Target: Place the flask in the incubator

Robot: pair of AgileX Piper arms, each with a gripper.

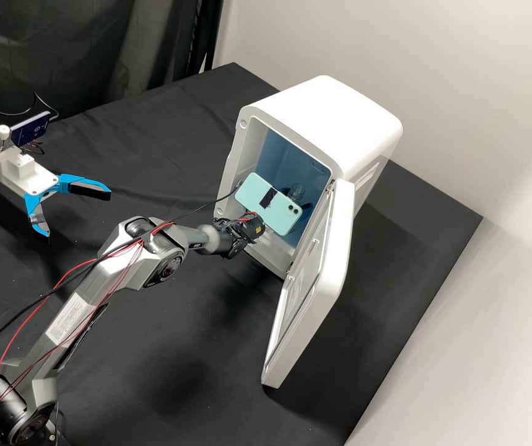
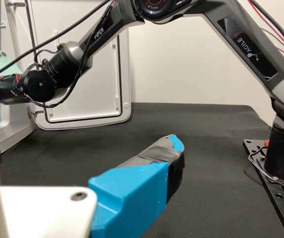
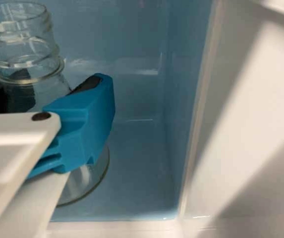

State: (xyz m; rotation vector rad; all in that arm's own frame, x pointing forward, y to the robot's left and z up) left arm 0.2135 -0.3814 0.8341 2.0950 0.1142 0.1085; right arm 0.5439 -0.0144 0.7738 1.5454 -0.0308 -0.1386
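the door (image 1: 315,279) of the incubator (image 1: 340,124) is seen swung wide at 5 o'clock. inside the blue chamber the flask (image 3: 23,44) is gripped by the right gripper (image 3: 42,91), its jaws closed on the glass body and the base at the floor. placement is judged nearly done, so release and a straight withdrawal are called for. at 9 o'clock the left gripper (image 1: 77,214) is held wide apart, empty.

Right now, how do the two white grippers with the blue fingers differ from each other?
The left gripper hangs over the black bench, fingers spread and empty; the right gripper has fingers closed on a clear glass flask. The left is well clear of the white incubator; the right is inside its blue chamber. Both have white bodies and blue fingers.
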